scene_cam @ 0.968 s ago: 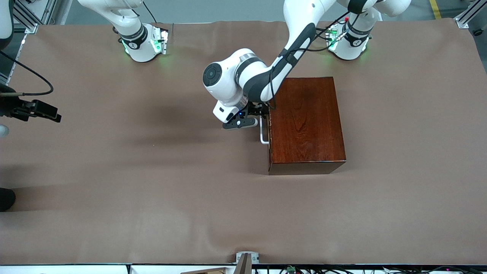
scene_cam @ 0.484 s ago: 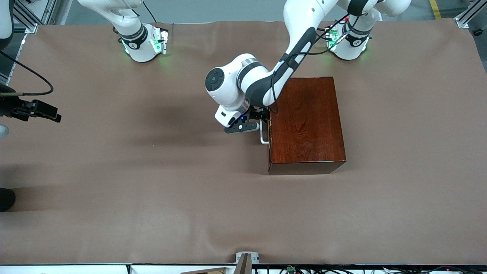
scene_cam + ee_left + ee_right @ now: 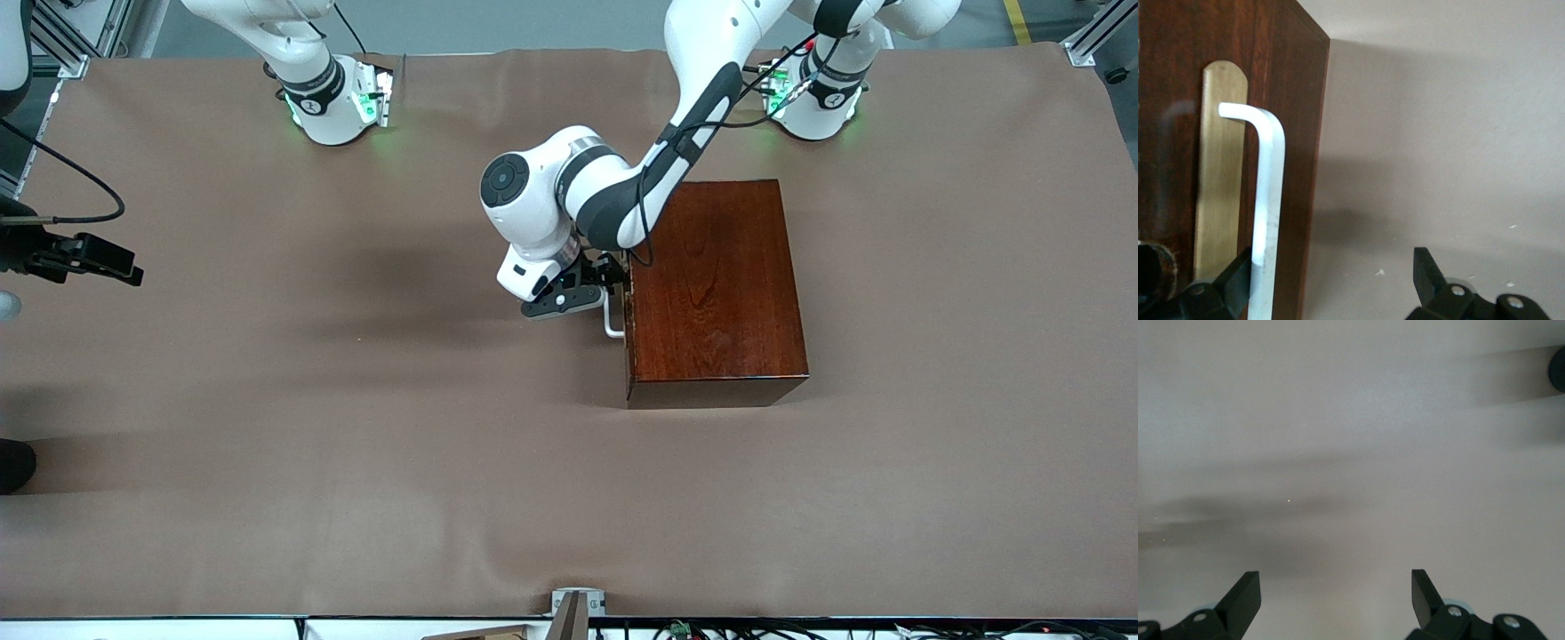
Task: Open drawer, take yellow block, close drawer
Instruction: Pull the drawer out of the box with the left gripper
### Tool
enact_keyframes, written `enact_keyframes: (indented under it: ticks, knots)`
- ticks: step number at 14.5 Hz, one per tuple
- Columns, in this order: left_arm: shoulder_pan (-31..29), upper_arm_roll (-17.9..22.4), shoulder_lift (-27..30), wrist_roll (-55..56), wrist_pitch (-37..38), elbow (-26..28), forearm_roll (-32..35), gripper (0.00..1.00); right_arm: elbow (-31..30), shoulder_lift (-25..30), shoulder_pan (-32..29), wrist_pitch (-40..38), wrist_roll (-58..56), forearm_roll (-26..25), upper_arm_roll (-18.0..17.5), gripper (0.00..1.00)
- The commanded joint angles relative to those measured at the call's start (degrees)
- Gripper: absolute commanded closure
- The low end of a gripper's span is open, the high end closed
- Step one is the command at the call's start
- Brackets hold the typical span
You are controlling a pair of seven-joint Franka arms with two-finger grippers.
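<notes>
Left gripper (image 3: 582, 293) is at the drawer (image 3: 628, 311) front, fingers spread wide around the white handle (image 3: 1268, 200), not clamped yet. Handle's long axis runs along the box face, crossing the finger gap. Box sits mid-bench, nearer the left arm's edge. Yellow block not visible (presumably inside). Right gripper (image 3: 1335, 600) waits splayed at the right arm's edge.

— What blocks the front of the glossy reddish-brown wooden box (image 3: 716, 289)?
— Its white U-shaped handle (image 3: 612, 322) and the left gripper (image 3: 594, 289), fingers spread wide, one finger (image 3: 1231, 283) just beside the handle's bar.
— And the rest of the brown-covered table (image 3: 356, 427)?
— Open; the right gripper (image 3: 111, 262) waits, fingers apart, over the right arm's end.
</notes>
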State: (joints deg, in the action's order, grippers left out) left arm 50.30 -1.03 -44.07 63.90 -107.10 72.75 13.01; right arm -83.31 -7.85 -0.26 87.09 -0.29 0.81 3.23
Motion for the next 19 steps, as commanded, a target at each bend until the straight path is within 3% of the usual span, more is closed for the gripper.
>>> enact_keyframes:
  ticks: [1, 9, 19]
  knots:
    - [0.4, -0.4, -0.6, 3.3, -4.9, -1.6, -0.3, 0.0, -0.5, 0.8, 0.0, -0.3, 0.5, -1.1, -0.2, 0.0]
    - [0.6, -0.6, -0.8, 8.1, -11.9, -1.6, -0.4, 0.0, -0.5, 0.8, 0.0, -0.3, 0.5, -1.1, -0.2, 0.0]
    - [1.8, -0.5, -0.5, 13.4, -15.2, -1.6, -0.4, 0.0, -0.5, 0.8, 0.0, -0.3, 0.5, -1.1, -0.2, 0.0]
